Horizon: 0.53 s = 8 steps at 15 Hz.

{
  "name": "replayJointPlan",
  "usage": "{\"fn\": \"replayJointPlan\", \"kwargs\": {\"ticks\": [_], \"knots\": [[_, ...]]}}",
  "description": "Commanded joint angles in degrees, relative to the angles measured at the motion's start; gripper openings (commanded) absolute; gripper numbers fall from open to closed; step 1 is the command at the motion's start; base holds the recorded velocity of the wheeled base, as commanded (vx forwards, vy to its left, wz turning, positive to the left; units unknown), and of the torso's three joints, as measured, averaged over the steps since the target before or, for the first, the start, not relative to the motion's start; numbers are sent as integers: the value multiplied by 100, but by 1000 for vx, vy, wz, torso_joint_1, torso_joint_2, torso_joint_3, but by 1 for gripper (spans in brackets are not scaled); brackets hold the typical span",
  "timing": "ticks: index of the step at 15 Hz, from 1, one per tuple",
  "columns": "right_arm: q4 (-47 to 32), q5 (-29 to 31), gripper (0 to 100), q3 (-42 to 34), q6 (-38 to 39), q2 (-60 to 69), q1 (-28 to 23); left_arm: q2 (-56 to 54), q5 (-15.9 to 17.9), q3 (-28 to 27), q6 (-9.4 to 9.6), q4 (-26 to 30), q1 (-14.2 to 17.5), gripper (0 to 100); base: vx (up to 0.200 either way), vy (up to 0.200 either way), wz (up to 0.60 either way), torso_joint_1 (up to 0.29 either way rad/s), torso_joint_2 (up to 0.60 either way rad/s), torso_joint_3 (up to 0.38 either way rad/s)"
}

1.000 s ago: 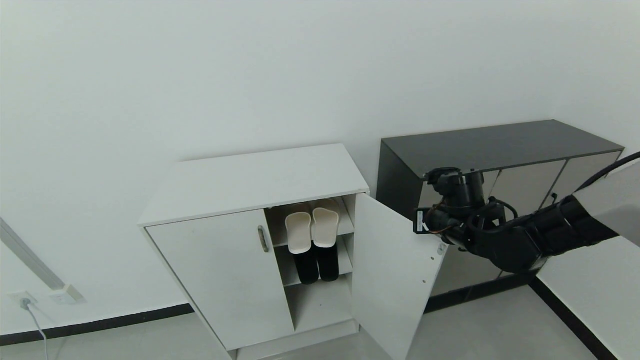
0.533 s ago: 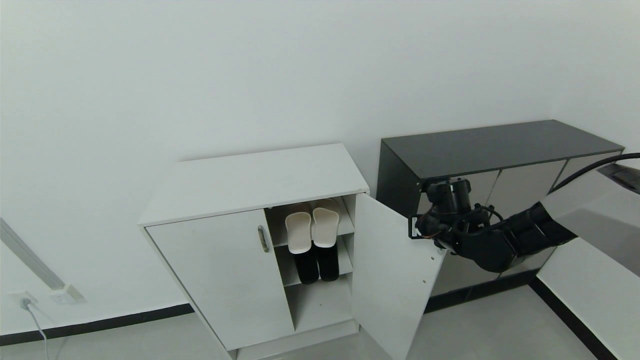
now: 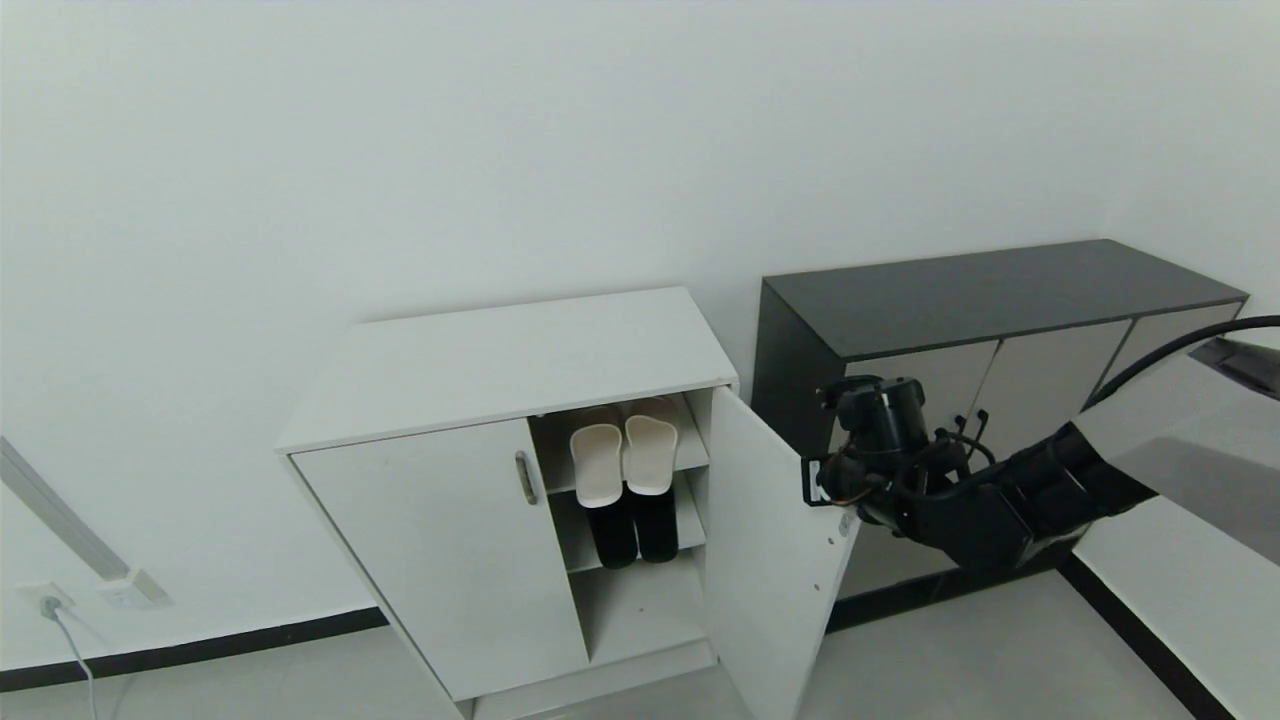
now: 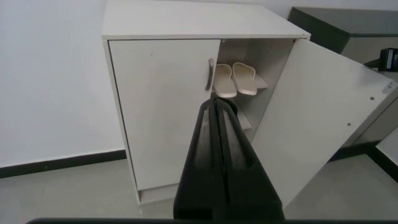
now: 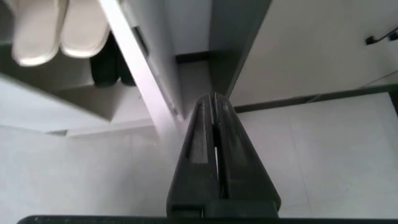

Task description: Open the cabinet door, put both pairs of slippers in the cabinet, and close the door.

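White cabinet (image 3: 500, 365): right-hand door (image 3: 770, 560) standing partly open, left-hand door (image 3: 440, 540) closed. Right gripper (image 3: 812, 482): jaws pressed together, empty, tips at the upper free edge of the open door; contact not discernible. Cream slippers (image 3: 625, 460): one pair, on the upper shelf, beyond the door from the right jaws. Black slippers (image 3: 635, 530): one pair, on the shelf directly below. Left gripper (image 4: 213, 102): jaws closed, empty, well apart from the cabinet, with the handle (image 3: 524, 478) ahead of its tips. Dark sideboard (image 3: 990, 290): behind the right jaws.
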<state>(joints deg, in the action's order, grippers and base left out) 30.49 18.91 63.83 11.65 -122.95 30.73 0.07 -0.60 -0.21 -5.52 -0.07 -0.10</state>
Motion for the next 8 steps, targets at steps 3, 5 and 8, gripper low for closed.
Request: {"fn": "replayJointPlan", "kwargs": {"ticks": [3,5,8], "knots": [[80,16,0,-468,21,624,724,1,-2,3,-1,-1,1,0,0,0,0,0,0,0],[98,-1,0,-600,-5,826,803,1,-11,3,-1,-1,1,0,0,0,0,0,0,0],[89,-63,0,-1066,-348,1239,847,1,-11,3,-1,-1,1,0,0,0,0,0,0,0]]}}
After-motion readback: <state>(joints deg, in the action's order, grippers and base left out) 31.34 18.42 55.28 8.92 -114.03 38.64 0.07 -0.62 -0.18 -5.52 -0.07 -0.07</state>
